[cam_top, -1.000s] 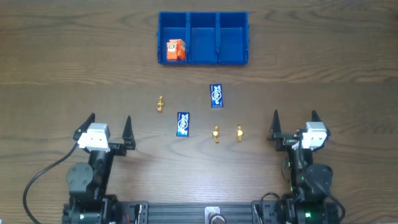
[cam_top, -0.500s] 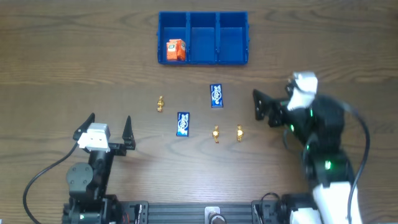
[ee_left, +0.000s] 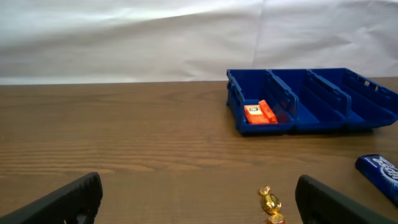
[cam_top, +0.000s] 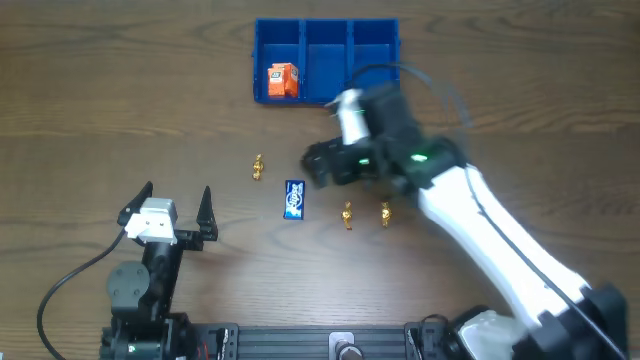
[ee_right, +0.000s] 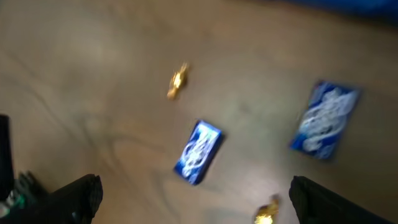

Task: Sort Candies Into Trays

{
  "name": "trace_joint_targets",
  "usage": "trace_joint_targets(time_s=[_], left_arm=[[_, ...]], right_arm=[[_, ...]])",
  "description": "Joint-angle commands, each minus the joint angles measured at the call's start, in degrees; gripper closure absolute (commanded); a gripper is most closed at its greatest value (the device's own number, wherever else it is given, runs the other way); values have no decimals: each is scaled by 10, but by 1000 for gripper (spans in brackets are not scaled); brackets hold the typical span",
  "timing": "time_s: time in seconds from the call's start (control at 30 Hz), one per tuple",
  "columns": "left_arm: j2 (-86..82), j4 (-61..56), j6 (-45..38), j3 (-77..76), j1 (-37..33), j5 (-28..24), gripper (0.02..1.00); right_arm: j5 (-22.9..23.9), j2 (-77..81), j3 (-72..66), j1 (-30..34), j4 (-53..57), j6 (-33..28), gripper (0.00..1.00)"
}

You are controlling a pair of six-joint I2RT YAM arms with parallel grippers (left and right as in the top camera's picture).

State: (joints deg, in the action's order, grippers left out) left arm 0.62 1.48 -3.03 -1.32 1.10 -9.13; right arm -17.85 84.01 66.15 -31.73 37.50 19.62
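The blue tray (cam_top: 326,98) sits at the far side of the wooden surface (cam_top: 120,110), with two orange candies (cam_top: 283,81) in its left compartment. Loose on the surface nearer the arms lie a left gold candy (cam_top: 258,167), a middle gold candy (cam_top: 347,215) and a right gold candy (cam_top: 385,212) just beside it, and a near blue bar (cam_top: 294,199) between the left and middle ones. A far blue bar (ee_right: 324,119) lies closer to the tray. The right pincer (cam_top: 318,166) is spread wide and holds nothing; reaching across the middle, it seems to hang above the far blue bar, though its wrist view is blurred. The left pincer (cam_top: 178,188) is also wide open and empty, close to its base, well apart from the candies.
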Motion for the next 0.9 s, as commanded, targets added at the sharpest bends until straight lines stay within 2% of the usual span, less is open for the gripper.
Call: trace_joint_targets(time_s=[0.03,0.27,0.63,0.87,0.9], left_arm=[[-4,20,-4,10,-3,-14,20],[-4,20,-4,10,-3,-14,20],[-4,20,-4,10,-3,-14,20],[-4,20,-4,10,-3,-14,20],[-4,20,-4,10,-3,-14,20]], right_arm=[[104,84,65,-86,57,103,3],[182,190,104,-170,94,202,3],[205,311,122,-177,68,269,3],[223,358,165,-178,85,286,3],[223,359,165,-178,83,287,58]])
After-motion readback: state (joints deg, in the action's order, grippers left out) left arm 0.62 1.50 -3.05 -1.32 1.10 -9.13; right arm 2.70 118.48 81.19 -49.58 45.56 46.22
